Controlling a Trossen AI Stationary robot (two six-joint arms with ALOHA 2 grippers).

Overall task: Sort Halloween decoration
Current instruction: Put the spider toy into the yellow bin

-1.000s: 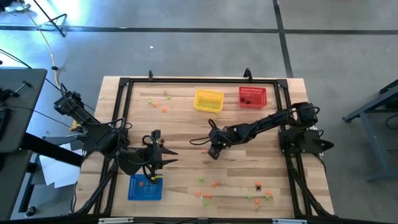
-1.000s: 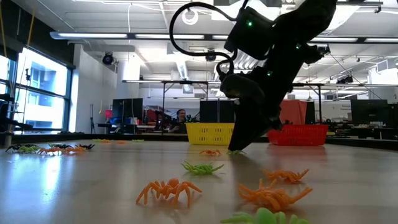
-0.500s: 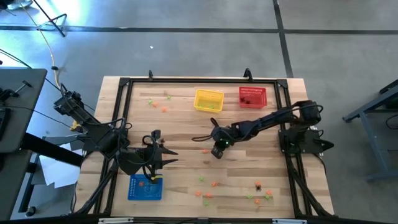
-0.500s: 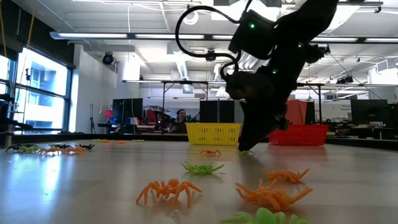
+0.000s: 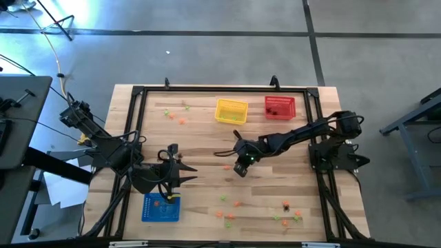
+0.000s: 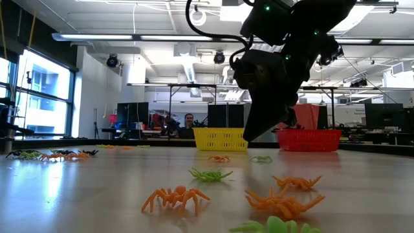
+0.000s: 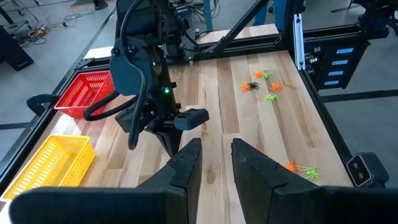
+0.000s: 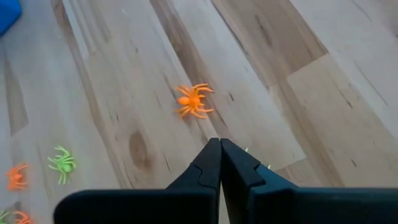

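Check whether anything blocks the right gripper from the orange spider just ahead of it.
Nothing visible does. The right gripper, its fingers shut, hangs above a green spider, and the orange spider lies alone just beyond the tips, with only open table between them.

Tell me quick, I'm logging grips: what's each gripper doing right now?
Left gripper: partly open, empty, above the blue basket.
Right gripper: closed, nothing visibly held, mid-table near an orange spider.

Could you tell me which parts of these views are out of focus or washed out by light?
Low view: the nearest green spider at the bottom edge is blurred, while the ceiling strip lights glare brightly. Right wrist view: the right end effector looks soft, but the orange spider beyond it is sharp. High view: the floor's upper left corner is washed bluish-white.
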